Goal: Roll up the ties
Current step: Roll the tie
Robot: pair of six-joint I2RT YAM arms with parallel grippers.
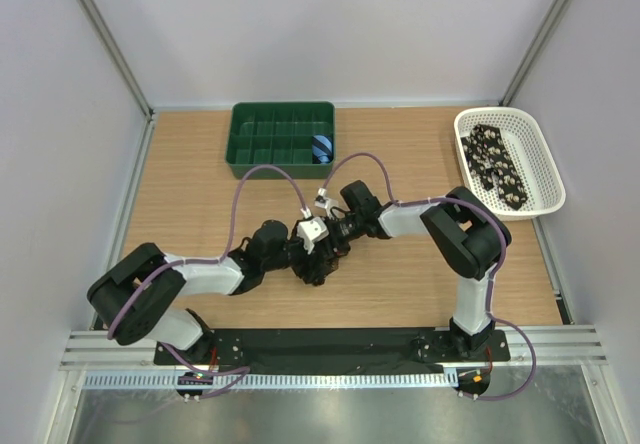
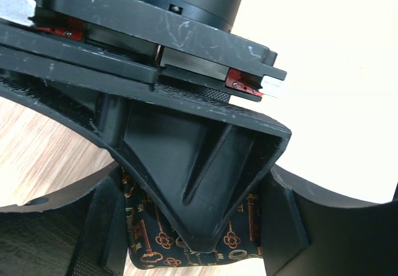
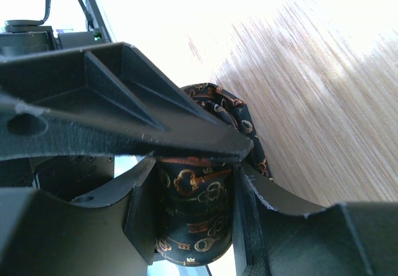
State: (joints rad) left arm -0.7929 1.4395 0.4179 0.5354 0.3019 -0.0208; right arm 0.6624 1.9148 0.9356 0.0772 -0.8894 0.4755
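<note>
A rolled dark tie [image 3: 193, 226] with orange key motifs is being pinched between the fingers of the right pincer [image 3: 191, 195], over the middle of the counter [image 1: 200, 164], somewhat toward its near edge. The left pincer [image 2: 193, 245] is being held around the same roll, one finger on each side; whether the roll is being squeezed by it cannot be told. A second tie [image 1: 497, 167] is being kept in the white basket [image 1: 548, 169] at the far right corner.

key-print tie [image 3: 198, 207]: dark, orange keys, coiled into a roll | spotted tie [image 1: 497, 167]: black, pale spots, lying in basket [image 1: 540, 149]
</note>
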